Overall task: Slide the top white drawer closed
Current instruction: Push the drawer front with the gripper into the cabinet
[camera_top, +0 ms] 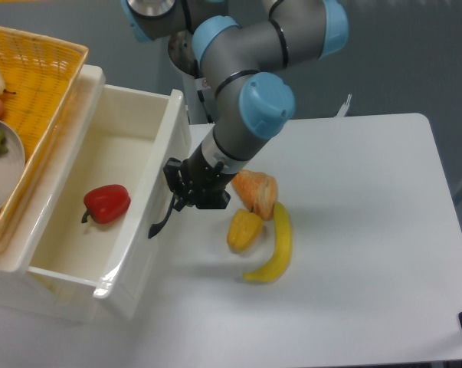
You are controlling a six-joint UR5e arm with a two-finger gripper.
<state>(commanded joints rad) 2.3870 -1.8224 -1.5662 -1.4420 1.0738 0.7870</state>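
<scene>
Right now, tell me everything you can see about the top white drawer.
The top white drawer is glossy white plastic, wide and deep, and partly open, pulled out toward the table. Its flat front faces the robot and carries a black arched handle. The hand is against that front by the handle; whether it grips is unclear. Inside, a red bell pepper lies on the floor. A yellow woven basket sits above its back edge.

A white table (368, 230) stands against a plain grey-blue wall (414, 54); soft overhead light gives faint shadows on the tabletop.
</scene>
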